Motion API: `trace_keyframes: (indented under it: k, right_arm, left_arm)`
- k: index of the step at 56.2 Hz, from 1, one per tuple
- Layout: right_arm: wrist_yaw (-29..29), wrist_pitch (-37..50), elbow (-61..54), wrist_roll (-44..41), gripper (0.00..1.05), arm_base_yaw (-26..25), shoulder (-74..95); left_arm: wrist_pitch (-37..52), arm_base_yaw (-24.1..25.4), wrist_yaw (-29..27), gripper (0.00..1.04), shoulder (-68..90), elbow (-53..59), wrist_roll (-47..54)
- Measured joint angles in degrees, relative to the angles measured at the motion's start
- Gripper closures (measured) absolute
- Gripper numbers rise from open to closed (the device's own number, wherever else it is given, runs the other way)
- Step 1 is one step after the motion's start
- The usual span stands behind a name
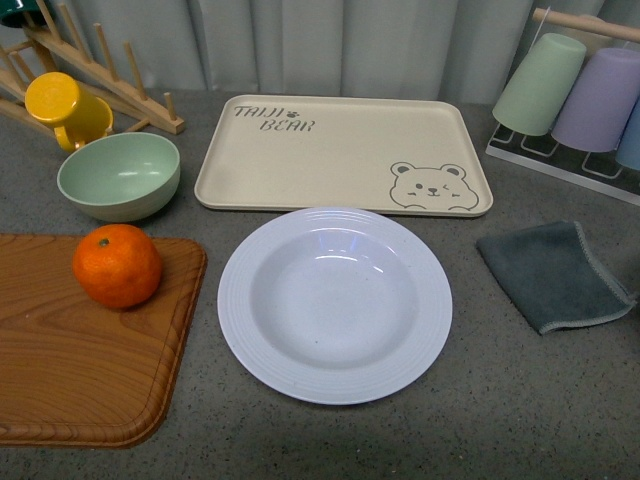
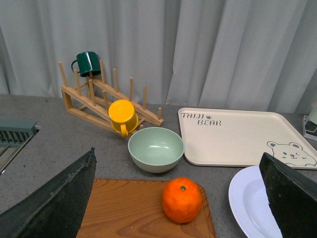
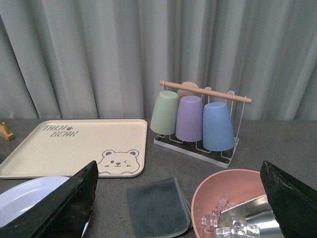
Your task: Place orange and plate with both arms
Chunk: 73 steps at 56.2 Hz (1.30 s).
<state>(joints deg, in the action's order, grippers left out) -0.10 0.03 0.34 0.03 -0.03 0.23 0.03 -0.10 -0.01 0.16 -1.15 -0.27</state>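
The orange (image 1: 117,265) sits on the far right corner of a wooden cutting board (image 1: 80,370) at the left; it also shows in the left wrist view (image 2: 182,200). The white ridged plate (image 1: 334,304) lies empty at the table's middle, just in front of the beige bear tray (image 1: 330,150). Neither arm shows in the front view. My left gripper (image 2: 183,208) is open, held above the board with the orange between its fingers (image 2: 54,203) in view. My right gripper (image 3: 181,208) is open and empty above the grey cloth (image 3: 158,208).
A pale green bowl (image 1: 119,176), a yellow mug (image 1: 65,108) and a wooden rack (image 1: 90,65) stand at the back left. A cup rack (image 1: 585,100) stands at the back right. A pink bowl (image 3: 233,203) with ice and a metal scoop shows in the right wrist view.
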Motion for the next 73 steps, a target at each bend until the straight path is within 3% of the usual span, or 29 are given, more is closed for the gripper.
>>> trace_keyframes:
  k: [13, 17, 20, 34, 44, 62, 73]
  right_arm:
    - [0.0, 0.0, 0.0, 0.0, 0.09, 0.0, 0.0]
    - [0.0, 0.0, 0.0, 0.0, 0.09, 0.0, 0.0]
    - [0.0, 0.0, 0.0, 0.0, 0.09, 0.0, 0.0]
    - [0.0, 0.0, 0.0, 0.0, 0.09, 0.0, 0.0]
    - [0.0, 0.0, 0.0, 0.0, 0.09, 0.0, 0.0]
    - [0.0, 0.0, 0.0, 0.0, 0.09, 0.0, 0.0]
    - [0.0, 0.0, 0.0, 0.0, 0.09, 0.0, 0.0]
  left_arm:
    - [-0.2, -0.1, -0.3, 0.06, 0.2, -0.1, -0.2]
    - [-7.5, -1.9, -8.7, 0.06, 4.9, -2.6, -5.2]
    - [-7.4, -2.0, -10.8, 0.06, 10.3, -3.0, -7.8]
    - [14.0, -2.1, -2.8, 0.06, 42.0, -9.1, -13.2]
    - [25.9, -4.0, -0.9, 0.06, 67.8, -17.2, -12.9]
    - [29.3, -6.4, 1.7, 0.06, 90.8, -29.2, -10.6]
    - [24.4, -5.4, 0.5, 0.06, 99.3, -34.8, -8.2]
